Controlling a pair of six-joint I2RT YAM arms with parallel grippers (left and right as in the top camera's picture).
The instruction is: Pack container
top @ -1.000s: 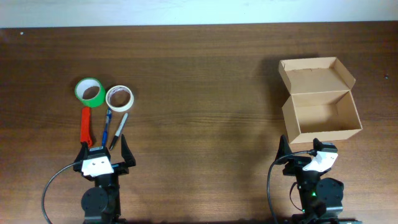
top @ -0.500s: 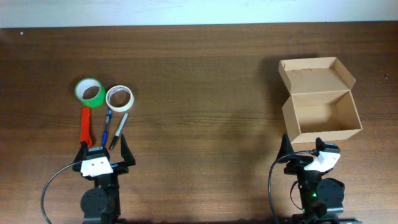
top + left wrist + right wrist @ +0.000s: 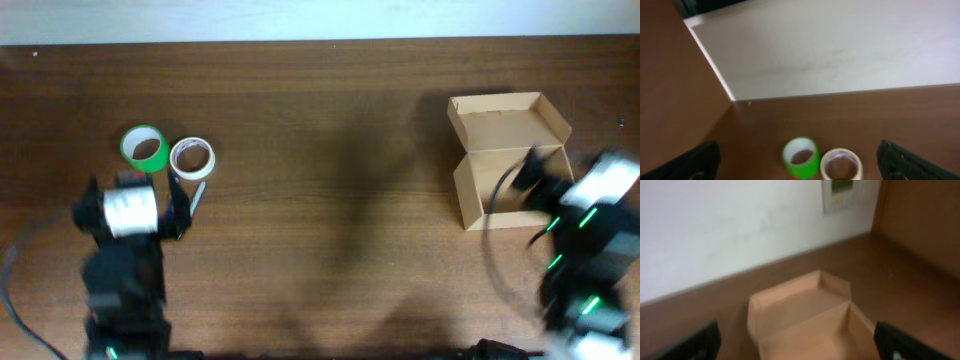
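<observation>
At the near edge of the table (image 3: 320, 280), you have both arms up and smeared by blur in the overhead view. The left gripper (image 3: 133, 203) hangs at the left with its jaws spread wide and nothing between them. The right gripper (image 3: 796, 332) is parted just as wide and equally bare, and it hangs over the right side of the container (image 3: 508, 150).

Just beyond the left arm lie a green tape roll (image 3: 801, 157) and a white tape roll (image 3: 841, 165), flat and side by side. Well apart from them, at the right, the container stands with its flap lid thrown back toward the far side. What shows of its inside looks bare.

Treat it as light, thin cardboard: the walls will likely flex and the whole box may slide under a push. The best hold looks like a pinch across the rim of one side wall, or on the free edge of the flap for closing.

Your open room is the broad bare middle of the table. The container sits close to the right end, with the far edge and the wall (image 3: 840, 45) behind it.
</observation>
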